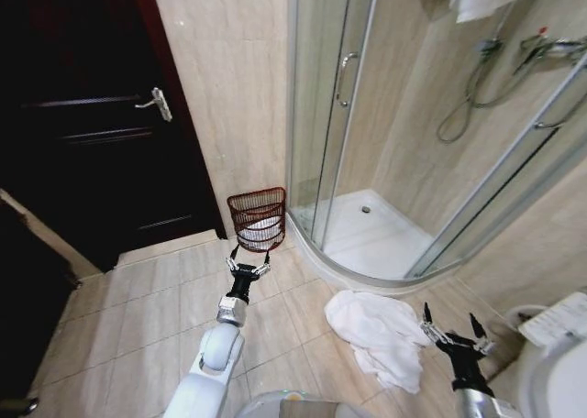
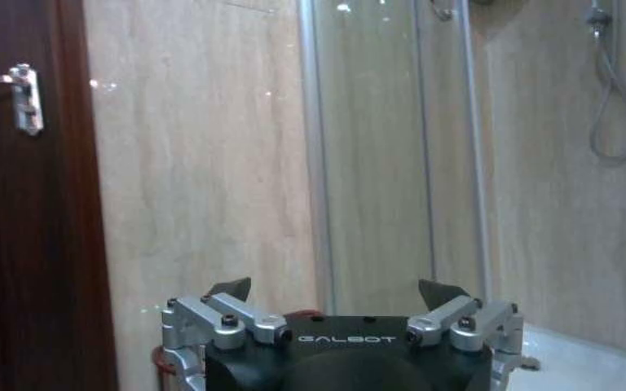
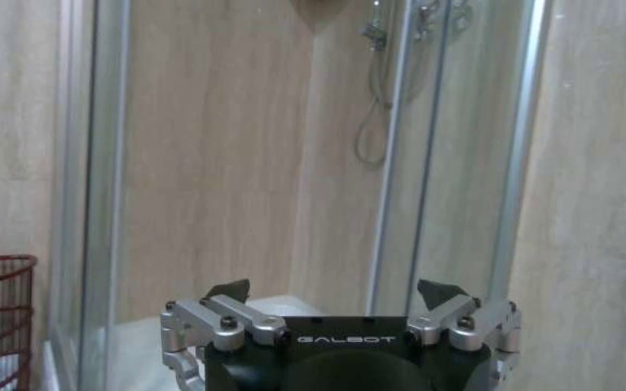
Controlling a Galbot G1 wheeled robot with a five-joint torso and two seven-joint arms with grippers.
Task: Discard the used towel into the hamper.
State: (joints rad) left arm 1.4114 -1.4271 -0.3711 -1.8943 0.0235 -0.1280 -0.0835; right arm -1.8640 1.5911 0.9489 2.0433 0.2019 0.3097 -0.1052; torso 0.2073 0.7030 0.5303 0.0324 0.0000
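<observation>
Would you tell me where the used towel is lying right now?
In the head view, the towel lies crumpled on the floor tiles, right of centre, beside the shower tray's curved edge and near the right gripper.

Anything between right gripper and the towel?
No. In the head view, only bare floor tile separates the open right gripper from the towel beside it.

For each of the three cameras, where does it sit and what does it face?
Head view: looks down at the floor, towel, hamper; both arms show, left gripper, right gripper.
Left wrist view: behind the open jaws, facing wall and shower glass.
Right wrist view: behind the open jaws, facing the shower.
Head and right wrist views share the hamper.
</observation>
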